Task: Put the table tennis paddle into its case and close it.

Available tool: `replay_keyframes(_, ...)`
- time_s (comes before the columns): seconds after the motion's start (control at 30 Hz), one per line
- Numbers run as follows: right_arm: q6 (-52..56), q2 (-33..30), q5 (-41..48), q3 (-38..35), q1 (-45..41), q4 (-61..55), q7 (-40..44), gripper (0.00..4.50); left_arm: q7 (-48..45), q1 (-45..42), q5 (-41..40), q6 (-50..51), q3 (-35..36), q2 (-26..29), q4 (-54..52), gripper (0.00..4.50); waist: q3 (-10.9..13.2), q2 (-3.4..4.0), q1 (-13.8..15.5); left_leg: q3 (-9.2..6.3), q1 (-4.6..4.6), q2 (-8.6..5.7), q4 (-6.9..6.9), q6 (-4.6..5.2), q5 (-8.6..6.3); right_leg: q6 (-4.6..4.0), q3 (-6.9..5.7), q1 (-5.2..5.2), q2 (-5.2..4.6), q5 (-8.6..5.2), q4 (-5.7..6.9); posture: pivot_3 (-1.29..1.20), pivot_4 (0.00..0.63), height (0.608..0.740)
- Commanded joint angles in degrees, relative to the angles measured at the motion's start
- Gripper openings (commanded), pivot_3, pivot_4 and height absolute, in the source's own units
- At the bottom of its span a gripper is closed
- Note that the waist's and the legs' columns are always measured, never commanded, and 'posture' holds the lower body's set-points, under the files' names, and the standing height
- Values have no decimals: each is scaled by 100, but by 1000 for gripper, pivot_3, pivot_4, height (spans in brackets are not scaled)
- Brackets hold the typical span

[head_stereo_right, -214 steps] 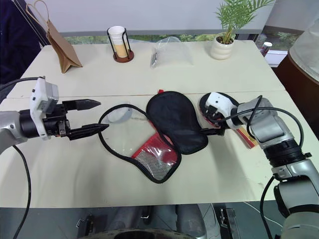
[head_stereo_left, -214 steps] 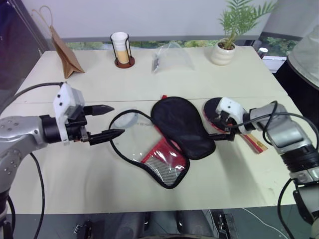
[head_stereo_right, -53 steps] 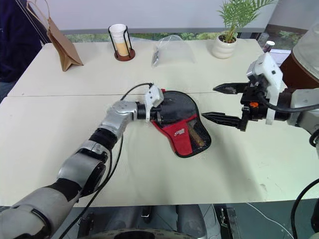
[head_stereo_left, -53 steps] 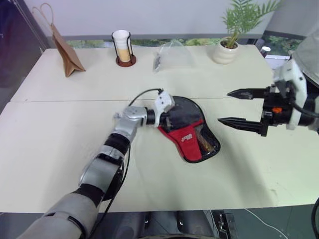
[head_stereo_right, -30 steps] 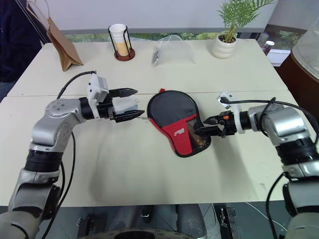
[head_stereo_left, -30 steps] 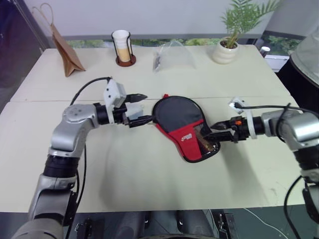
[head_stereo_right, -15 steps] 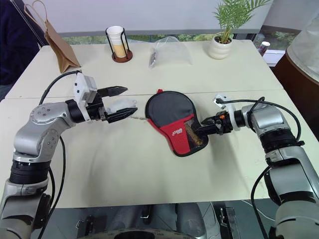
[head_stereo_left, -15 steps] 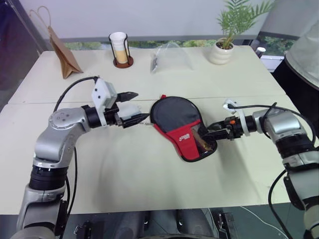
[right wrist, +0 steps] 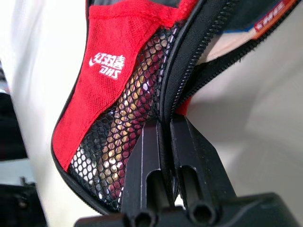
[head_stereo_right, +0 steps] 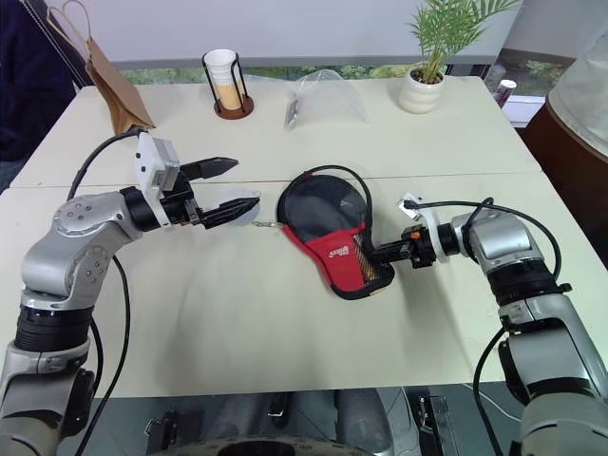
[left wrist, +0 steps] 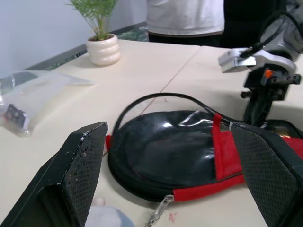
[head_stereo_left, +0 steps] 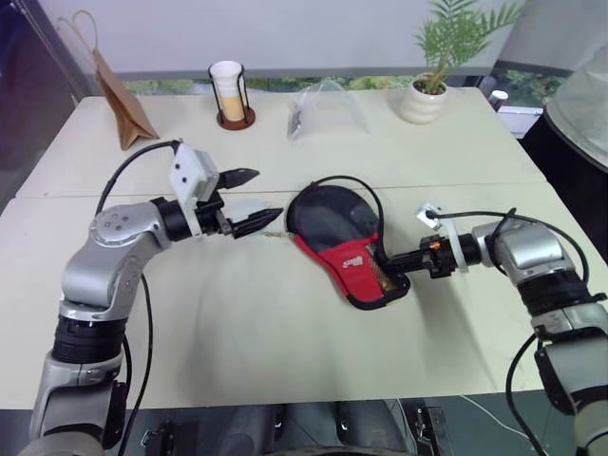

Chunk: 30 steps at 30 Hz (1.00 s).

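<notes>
the right gripper [head_stereo_right: 372, 252] is clamped on the zippered rim of the case [head_stereo_right: 332, 233] at its handle end, apparently so that the upper flap can be drawn down. the case lies near the middle of the tabletop [head_stereo_right: 285, 332], partly unzipped. the table tennis paddle [right wrist: 265, 23] is tucked inside, part of its blade glimpsed through the gap. the left gripper [head_stereo_left: 249, 198] is held with jaws wide apart beside the round end, touching nothing, likely kept ready to steady it.

Cream table [head_stereo_left: 285, 370] with case [head_stereo_left: 344, 237], paper bag [head_stereo_left: 119, 90] (far corner), potted plant [head_stereo_left: 426, 95].
</notes>
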Motion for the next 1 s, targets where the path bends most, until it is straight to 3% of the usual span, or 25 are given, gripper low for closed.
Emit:
replay_keyframes(0.03,1148,-142,627,-200,840,-1332,-228,21,66,-45,-81,-101,156,38,-201,4278,0,0,14,-1,0,0,0,0,0,0,-1,0,0,0,-1,0,150,734)
replay_keyframes(0.2,2179,-262,1402,-940,2057,-3153,-848,21,111,14,-112,-113,113,5,-251,4278,-2,-1,119,-4,-9,-2,-4,2,-2,-3,-2,-6,-3,-2,-6,0,150,734)
replay_keyframes(0.37,3052,78,2025,-1734,2841,-4328,-1578,21,118,30,-124,-124,106,-16,-242,4278,-2,-1,125,-4,-9,-1,-1,0,-3,-4,-2,-2,-6,-2,-6,0,150,734)
replay_keyframes(0.53,3595,610,2309,-2447,3139,-4909,-2280,21,107,25,-127,-134,121,-9,-205,4278,-2,-1,118,-4,-9,-1,0,1,-3,-4,-2,-3,-6,-2,-6,0,150,734)
replay_keyframes(0.73,3569,784,2417,-2672,3230,-5021,-2787,21,81,12,-91,-188,84,-30,-121,4278,-2,-1,121,-4,-9,-1,2,0,-3,-5,-3,-2,-5,-3,-6,0,150,734)
replay_keyframes(0.77,3485,726,2450,-2661,3256,-5046,-2803,690,65,13,-74,-204,68,-21,-105,4278,-2,-1,120,-4,-9,-1,2,1,-3,-5,-3,-2,-5,-3,-6,0,150,734)
replay_keyframes(0.87,3255,501,2509,-2664,3267,-5074,-2831,1926,-21,38,19,-286,6,49,-26,4278,-2,-1,120,-4,-9,-1,2,1,-3,-5,-4,-2,-5,-3,-6,0,150,734)
replay_keyframes(0.93,3074,310,2466,-2653,3201,-5001,-2880,3012,-95,62,75,-339,-17,117,45,4278,-2,-1,119,-4,-9,-1,2,1,-2,-6,-4,-1,-5,-3,-7,0,150,734)
replay_keyframes(1.0,2650,-185,2334,-2594,3105,-4840,-2726,4013,-192,78,136,-416,-11,208,160,4278,-1,0,119,-4,-9,-1,4,1,-2,-18,-5,1,-6,-10,-10,0,150,734)
